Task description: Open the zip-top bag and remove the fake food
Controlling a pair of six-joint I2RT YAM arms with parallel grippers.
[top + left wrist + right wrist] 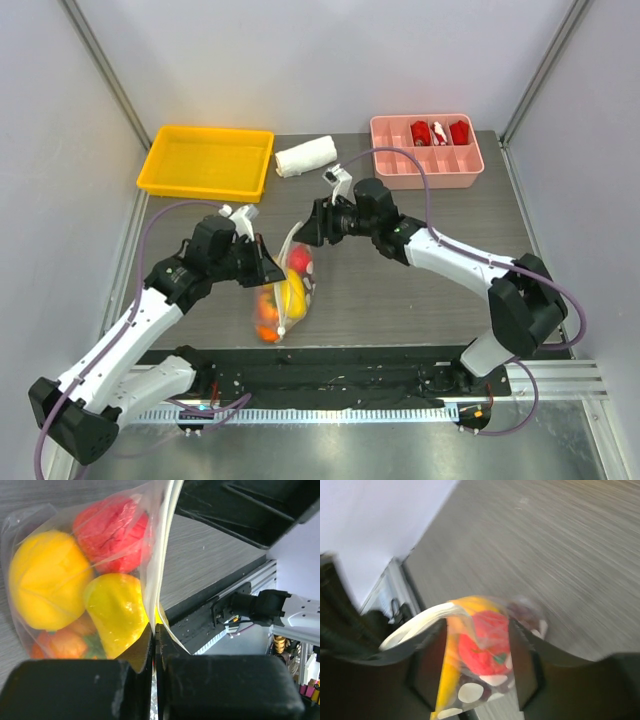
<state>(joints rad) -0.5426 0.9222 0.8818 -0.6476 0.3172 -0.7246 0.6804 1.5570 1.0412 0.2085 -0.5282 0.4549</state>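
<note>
- We are looking at a grey wood-grain table (420, 290). The zip-top bag (288, 292) is sitting near its middle, between the two arms and well apart from the yellow tray (205, 160) and the pink divided tray (427, 150).
- The bag is looking clear, floppy and white-dotted. It is bulging with its load, and a pale zip strip (162, 555) is running along its mouth.
- The left gripper (154, 635) is pinching tight on one lip of the bag beside that strip. We are judging that the thin, slick film could slide out under a sharp pull.
- The right gripper (477, 645) is standing with its jaws partly apart, straddling the bag's top and clamping nothing. If it closes here, it risks catching both walls, or a fruit, and keeping the mouth sealed.
- The fake food (112, 530) is crowding inside in red, yellow and orange pieces. Being rounded, they could roll away once spilled.
</note>
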